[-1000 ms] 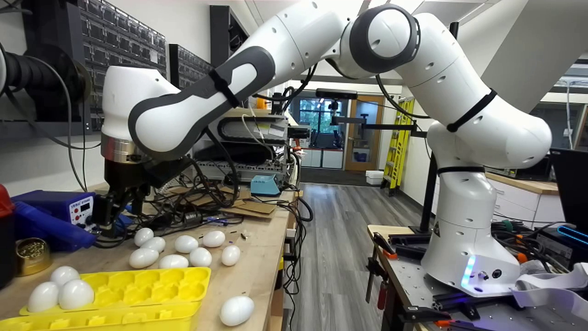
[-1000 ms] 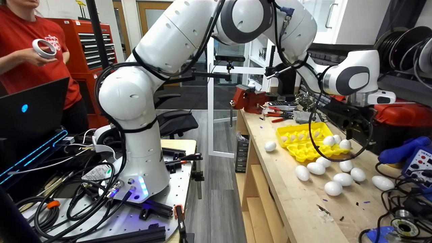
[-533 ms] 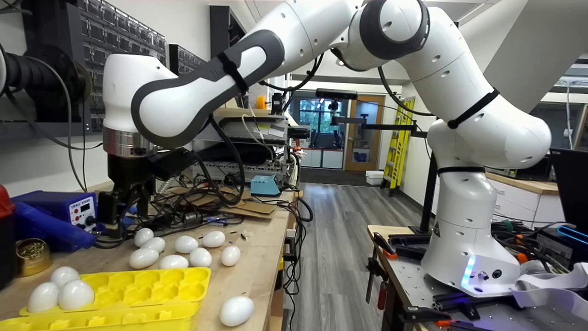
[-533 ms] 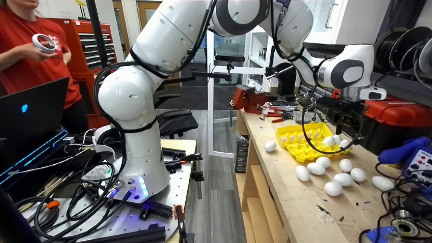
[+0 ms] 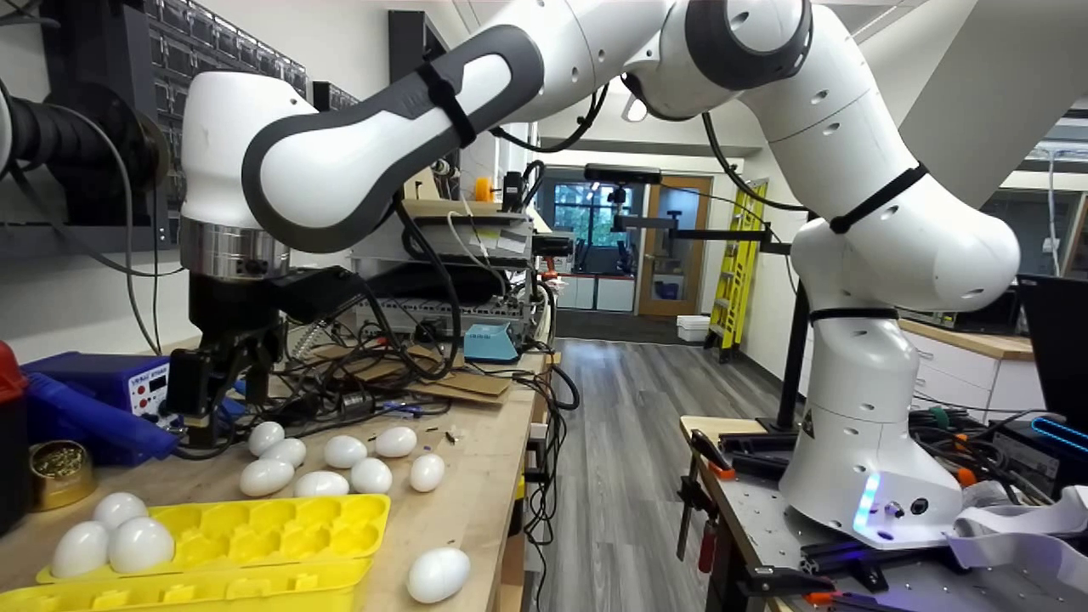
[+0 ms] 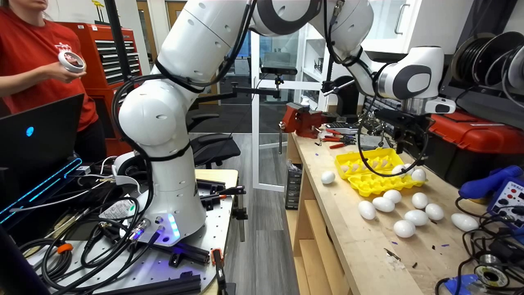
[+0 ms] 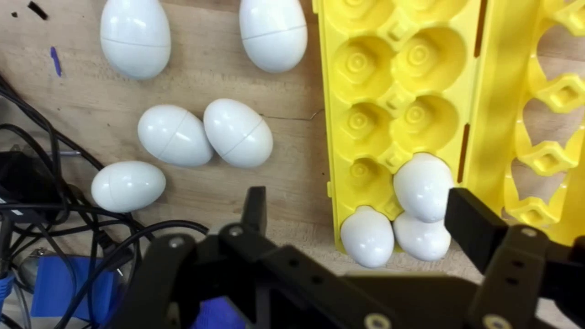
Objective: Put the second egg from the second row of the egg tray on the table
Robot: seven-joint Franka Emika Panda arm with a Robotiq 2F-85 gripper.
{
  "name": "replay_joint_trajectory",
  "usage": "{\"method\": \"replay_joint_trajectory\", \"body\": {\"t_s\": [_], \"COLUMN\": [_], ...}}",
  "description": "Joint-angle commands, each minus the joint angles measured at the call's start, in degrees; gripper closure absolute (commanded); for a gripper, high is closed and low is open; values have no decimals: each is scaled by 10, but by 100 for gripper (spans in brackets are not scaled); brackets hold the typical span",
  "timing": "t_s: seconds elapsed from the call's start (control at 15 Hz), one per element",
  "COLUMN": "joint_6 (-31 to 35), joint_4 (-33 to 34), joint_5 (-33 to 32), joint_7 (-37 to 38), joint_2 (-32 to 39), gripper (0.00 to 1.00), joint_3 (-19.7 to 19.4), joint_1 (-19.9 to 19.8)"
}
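three glossy white eggs (image 7: 423, 186) sit in the yellow tray (image 7: 396, 99).

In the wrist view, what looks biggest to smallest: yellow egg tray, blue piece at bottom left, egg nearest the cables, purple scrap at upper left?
1. yellow egg tray, running out of frame
2. blue piece, partly covered
3. that egg
4. purple scrap

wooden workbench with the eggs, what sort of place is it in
Probably a workshop or robotics lab. In an exterior view, a red vise and red-handled tools sit on the workbench, and a red tool chest with drawers stands in the background.
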Motion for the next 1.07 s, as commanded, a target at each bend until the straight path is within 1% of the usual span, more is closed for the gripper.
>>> {"method": "replay_joint_trajectory", "body": {"t_s": [0.0,0.4,1.0], "joint_6": [8,18,60], "joint_4": [-22,-12,10], "joint_5": [2,5,10], "joint_7": [-2,1,7], "joint_2": [-13,4,45], "gripper": [0,0,0], "joint_3": [8,13,18], "joint_1": [2,9,12]}}
